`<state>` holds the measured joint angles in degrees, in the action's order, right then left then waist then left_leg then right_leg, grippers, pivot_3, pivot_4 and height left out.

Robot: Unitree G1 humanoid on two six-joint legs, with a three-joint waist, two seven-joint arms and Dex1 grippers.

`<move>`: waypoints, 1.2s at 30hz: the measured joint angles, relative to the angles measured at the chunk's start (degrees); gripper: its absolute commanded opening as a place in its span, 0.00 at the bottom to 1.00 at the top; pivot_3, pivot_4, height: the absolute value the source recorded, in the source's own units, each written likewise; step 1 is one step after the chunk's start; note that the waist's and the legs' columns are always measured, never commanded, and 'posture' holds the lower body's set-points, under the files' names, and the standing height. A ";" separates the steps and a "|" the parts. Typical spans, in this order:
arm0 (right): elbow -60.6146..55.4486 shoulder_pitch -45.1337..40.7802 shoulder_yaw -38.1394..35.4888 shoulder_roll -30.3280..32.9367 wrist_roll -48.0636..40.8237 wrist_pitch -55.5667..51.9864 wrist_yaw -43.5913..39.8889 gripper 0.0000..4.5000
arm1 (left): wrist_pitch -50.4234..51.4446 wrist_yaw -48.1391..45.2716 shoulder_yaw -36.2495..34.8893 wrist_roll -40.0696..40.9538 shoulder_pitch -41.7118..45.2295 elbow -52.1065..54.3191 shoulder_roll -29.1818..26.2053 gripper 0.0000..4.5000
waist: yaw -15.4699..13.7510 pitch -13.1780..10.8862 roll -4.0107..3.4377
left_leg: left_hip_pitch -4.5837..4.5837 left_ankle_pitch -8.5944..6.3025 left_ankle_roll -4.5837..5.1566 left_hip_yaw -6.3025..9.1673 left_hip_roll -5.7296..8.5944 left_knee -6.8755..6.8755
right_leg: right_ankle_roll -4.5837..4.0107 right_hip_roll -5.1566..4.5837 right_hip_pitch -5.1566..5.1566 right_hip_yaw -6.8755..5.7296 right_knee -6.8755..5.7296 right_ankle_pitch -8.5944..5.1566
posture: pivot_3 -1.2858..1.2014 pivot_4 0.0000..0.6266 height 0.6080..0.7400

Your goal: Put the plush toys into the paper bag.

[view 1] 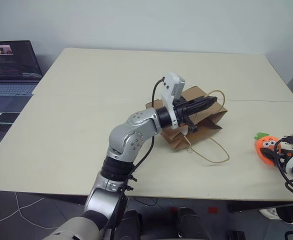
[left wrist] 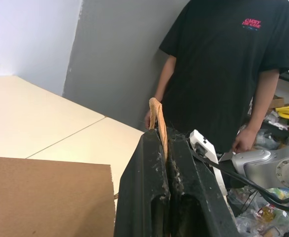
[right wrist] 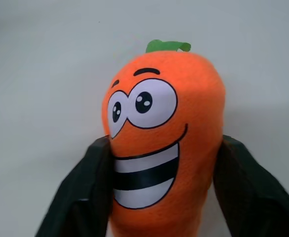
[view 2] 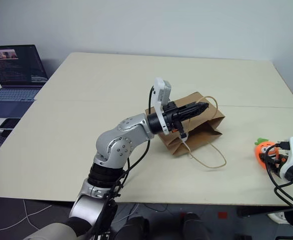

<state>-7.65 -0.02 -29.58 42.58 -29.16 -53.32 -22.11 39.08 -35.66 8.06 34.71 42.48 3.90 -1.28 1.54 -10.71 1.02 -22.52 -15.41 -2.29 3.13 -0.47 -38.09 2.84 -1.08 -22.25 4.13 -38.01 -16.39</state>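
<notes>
The brown paper bag (view 1: 207, 123) lies on the middle of the table. My left gripper (view 1: 212, 101) is shut on one of its twisted handles (left wrist: 157, 112) and holds it up over the bag. The other handle (view 1: 215, 153) loops loose on the table toward me. An orange carrot plush toy (right wrist: 159, 138) with a green top and a grin lies on the table's right side (view 1: 266, 145). My right gripper (right wrist: 165, 144) is around it, a black finger (right wrist: 88, 182) pressed against each side.
An open laptop (view 1: 11, 70) and a phone (view 1: 6, 117) sit on a side desk at the left. A person in a black T-shirt (left wrist: 223, 74) stands beyond the table's right side. The table edge runs well clear of the carrot.
</notes>
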 measured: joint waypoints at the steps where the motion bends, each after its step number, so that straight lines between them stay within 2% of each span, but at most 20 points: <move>1: -0.03 0.04 0.01 0.01 0.32 0.31 -0.12 0.32 | 0.00 0.00 -0.02 0.00 0.00 0.00 -0.09 0.00 | -0.01 0.00 0.00 | 0.00 0.00 0.00 0.00 0.00 0.00 | 0.00 0.00 0.00 0.00 0.00 0.00 | 0.52 0.24 1.00; 4: -0.84 0.72 0.01 0.17 1.01 1.34 -0.61 0.11 | 0.00 -0.02 -0.10 0.00 0.00 0.00 -0.25 0.00 | -0.01 0.00 0.00 | 0.00 0.00 0.00 0.00 0.00 0.00 | 0.00 0.00 0.00 0.00 0.00 0.00 | 0.52 0.24 1.00; 6: -2.27 1.30 0.21 0.92 0.96 1.42 -1.74 0.02 | 0.00 -0.08 -0.27 0.01 0.02 -0.02 -0.53 0.00 | -0.01 0.01 -0.01 | 0.01 0.00 0.00 -0.01 0.00 0.00 | 0.00 0.00 -0.01 0.00 -0.01 0.00 | 0.52 0.24 1.00; 10: -8.78 1.18 -0.09 4.75 -2.61 -1.48 -6.37 0.01 | 0.00 -0.32 -0.88 0.00 0.17 -0.30 -1.02 0.00 | 0.22 0.03 -0.05 | 0.04 0.00 0.00 -0.02 -0.02 0.00 | 0.00 0.01 0.00 0.01 -0.04 0.00 | 0.52 0.24 1.00; 15: -18.58 -2.65 -2.59 8.30 -14.87 -9.95 -11.77 0.01 | 0.00 -1.28 -0.86 -0.05 0.49 -0.55 -1.26 0.00 | 0.02 0.02 -0.05 | 0.03 0.00 0.00 0.04 -0.02 0.00 | 0.00 0.03 0.02 -0.04 -0.03 0.00 | 0.52 0.24 1.00; 23: -25.12 -7.39 -2.09 8.94 -28.94 -18.42 -11.69 0.01 | -0.27 -1.58 -0.73 -0.60 0.66 -1.55 -1.30 0.00 | -0.10 0.02 -0.03 | -0.01 0.00 0.01 0.06 -0.01 -0.02 | 0.00 0.01 0.02 -0.05 -0.01 0.00 | 0.52 0.24 1.00; 28: -25.73 -8.10 3.67 5.81 -29.82 -18.42 -7.90 0.01 | -0.53 -1.74 -0.62 -0.81 0.68 -1.54 -1.23 0.00 | -0.08 0.02 -0.03 | -0.01 0.00 0.00 0.04 -0.01 -0.03 | 0.00 0.01 0.00 -0.04 -0.02 0.00 | 0.52 0.24 1.00; 36: -18.82 -13.44 13.89 1.11 -20.64 -12.79 -3.02 0.01 | -0.26 -4.70 -0.69 0.64 1.02 0.09 -2.50 0.00 | 0.14 0.02 -0.04 | -0.01 0.00 0.00 0.03 -0.04 0.00 | 0.00 0.01 -0.05 -0.05 -0.03 0.00 | 0.52 0.24 1.00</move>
<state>-26.47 -13.47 -15.69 43.69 -49.80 -66.11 -25.13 38.82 -40.36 7.38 35.36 43.49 3.99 -3.78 1.68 -10.69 0.98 -22.54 -15.41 -2.29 3.16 -0.51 -38.09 2.84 -1.06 -22.30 4.09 -38.05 -16.39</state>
